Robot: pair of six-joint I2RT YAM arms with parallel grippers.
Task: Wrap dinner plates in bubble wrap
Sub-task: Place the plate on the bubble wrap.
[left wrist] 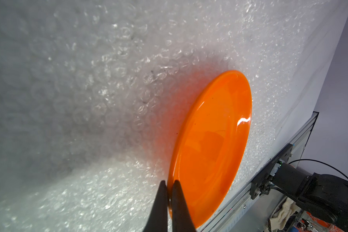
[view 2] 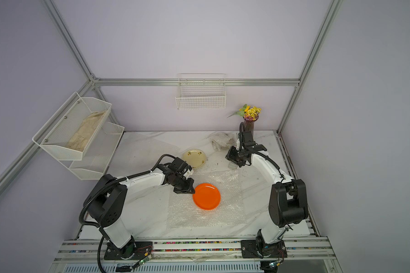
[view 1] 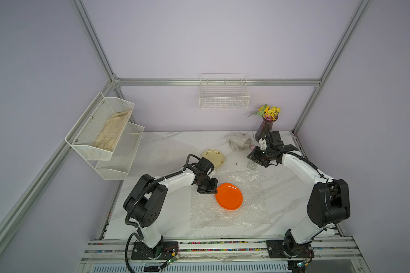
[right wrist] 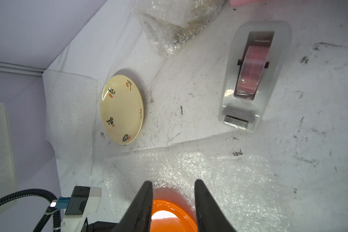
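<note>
On the marble tabletop (view 1: 166, 212), the orange plate (view 1: 229, 196) sits on a flat sheet of bubble wrap (view 1: 225, 219), nearer the sheet's far edge than its near one. The left tool (left wrist: 170, 183) is clenched on the plate's rim, one finger on each face. Whether the plate rests fully or is tipped up a little cannot be told. The step looks like settling the plate for wrapping, so it would do well to leave wrap free on every side and to let go without dragging the light sheet. The right tool (right wrist: 173, 181) hangs part-open and empty near the tape dispenser (right wrist: 253, 76), apart from the plate. Beyond the sheet's far edge lie the cream plate (view 1: 213, 158) and a wrapped bundle (view 1: 239, 141) by the flower vase (view 1: 265, 128). Bare tabletop lies open along both side edges and the near edge, giving room for folding.
</note>
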